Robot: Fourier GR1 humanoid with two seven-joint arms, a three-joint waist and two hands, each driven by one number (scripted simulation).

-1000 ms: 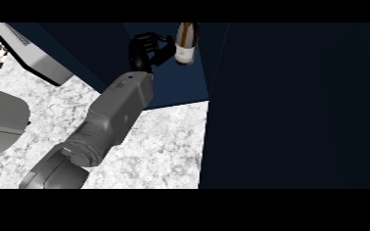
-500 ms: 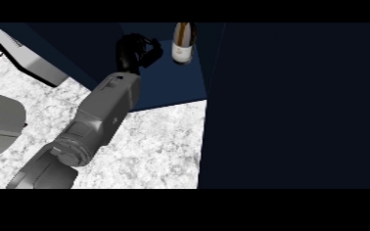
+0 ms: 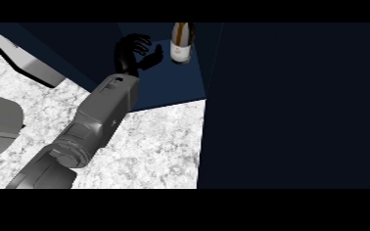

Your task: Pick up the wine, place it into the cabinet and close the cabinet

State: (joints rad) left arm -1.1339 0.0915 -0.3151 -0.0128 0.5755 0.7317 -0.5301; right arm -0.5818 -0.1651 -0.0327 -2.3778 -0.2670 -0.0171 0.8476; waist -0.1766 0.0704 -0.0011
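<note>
The wine bottle [image 3: 180,46], dark with a white label, stands upright on the dark blue floor of the cabinet [image 3: 171,85], close to its right side. My left hand [image 3: 132,57] is inside the cabinet, just left of the bottle, with a small gap between them. Its fingers are relaxed and its thumb points toward the bottle; it holds nothing. The grey forearm runs down to the lower left over the counter. My right hand does not show.
The open cabinet door [image 3: 289,107], a wide dark panel, fills the right half of the view. The speckled white counter [image 3: 151,147] lies below the cabinet. A light grey appliance edge [image 3: 29,66] is at upper left, and a grey rounded shape [image 3: 7,122] at the left border.
My left hand has drawn back a little to the left and toward me, away from the bottle. The bottle stays standing in the cabinet.
</note>
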